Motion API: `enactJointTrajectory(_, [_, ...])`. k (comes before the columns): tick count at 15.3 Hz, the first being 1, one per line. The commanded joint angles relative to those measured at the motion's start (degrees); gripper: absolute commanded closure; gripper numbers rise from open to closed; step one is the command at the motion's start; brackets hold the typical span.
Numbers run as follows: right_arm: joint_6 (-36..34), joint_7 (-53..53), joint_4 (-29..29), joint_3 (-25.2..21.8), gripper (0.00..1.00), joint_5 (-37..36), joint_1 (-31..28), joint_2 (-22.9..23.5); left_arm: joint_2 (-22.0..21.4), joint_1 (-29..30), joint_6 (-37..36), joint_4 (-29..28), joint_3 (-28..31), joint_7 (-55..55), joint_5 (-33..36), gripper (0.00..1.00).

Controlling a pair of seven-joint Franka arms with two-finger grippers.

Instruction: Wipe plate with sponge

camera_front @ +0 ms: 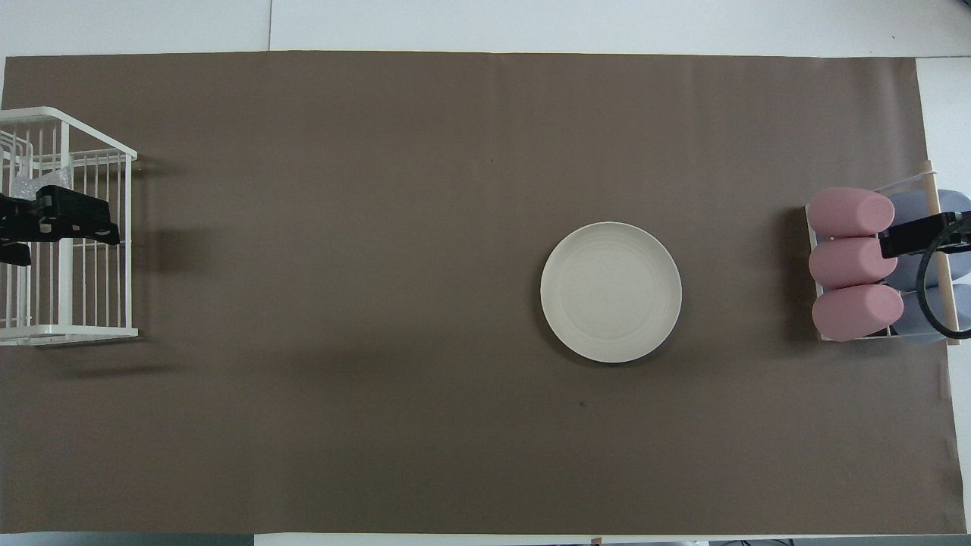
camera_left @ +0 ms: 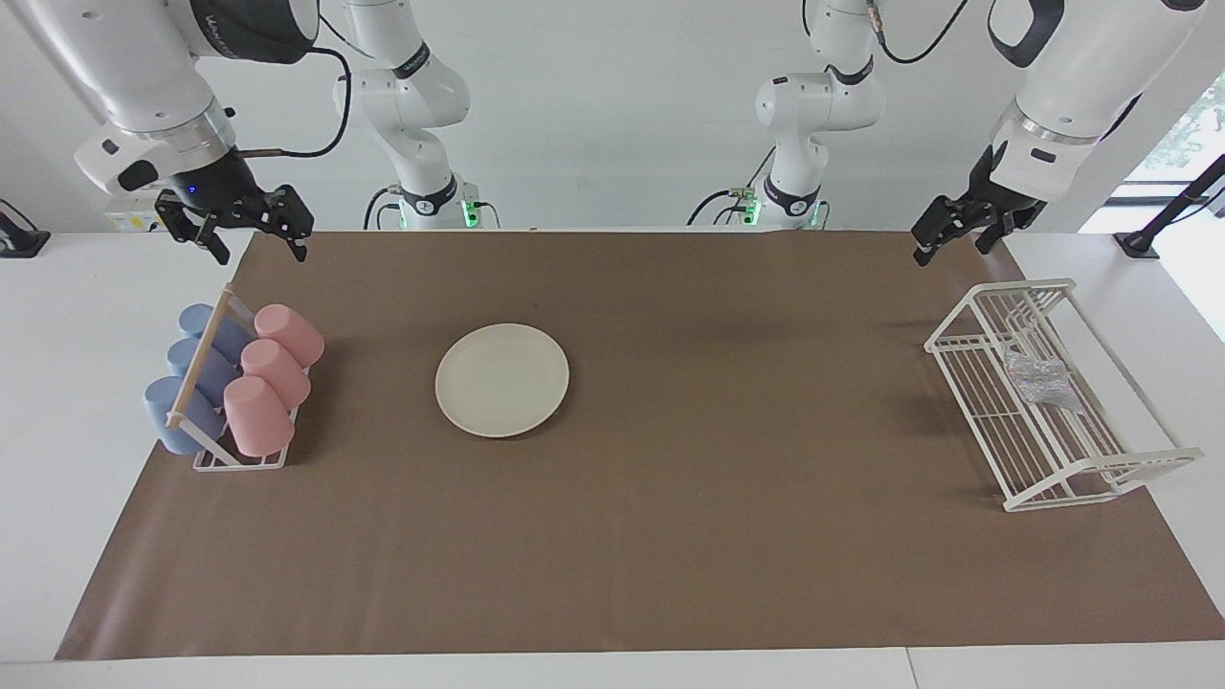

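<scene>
From the right arm's end of the brown-papered counter (camera_left: 670, 536), the right pincer (camera_left: 234, 225) hangs empty with its fingers spread, over the counter's edge by a white rack of pink and blue cups (camera_left: 234, 383). The round, shallow cream-white plate (camera_left: 502, 380) lies flat on the paper beside that rack, bare and ready for wiping. At the left arm's end, the left pincer (camera_left: 957, 230) hangs open and empty near a white wire rack (camera_left: 1053, 459), where the crinkled silvery sponge (camera_left: 1041, 381) sits, probably its first pickup.

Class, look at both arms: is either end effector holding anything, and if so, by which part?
Nothing is held. The left end effector and right end effector hang open and empty; the sponge lies in the rack.
</scene>
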Motion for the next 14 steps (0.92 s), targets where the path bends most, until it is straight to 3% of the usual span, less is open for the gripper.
enactJointTrajectory(1, [-0.5,-1.0,-0.3,0.4,0.00,-0.6,-0.4,-0.5,-1.1,-0.2,1.1,-1.4,0.1,-3.8,-0.8,0.00])
enactJointTrajectory(5, [-0.7,1.1,-0.4,0.4,0.00,-0.6,-0.3,-0.5,-1.2,-0.3,2.0,-2.8,-0.1,-3.5,0.6,0.00])
enactJointTrajectory(7, [-0.9,5.8,-0.3,0.4,0.00,-0.5,-0.3,-0.5,-0.5,-0.4,2.4,-3.4,-0.3,-3.4,5.2,0.00])
enactJointTrajectory(11, [-1.0,18.3,-0.4,0.4,0.00,1.6,-0.3,-0.5,4.2,-4.6,3.6,-3.5,-0.4,-3.5,20.0,0.00])
enactJointTrajectory(14, [-1.1,28.2,-0.4,0.5,0.00,3.5,1.8,-0.6,12.4,-7.6,5.0,-2.6,-0.4,-3.5,36.2,0.00])
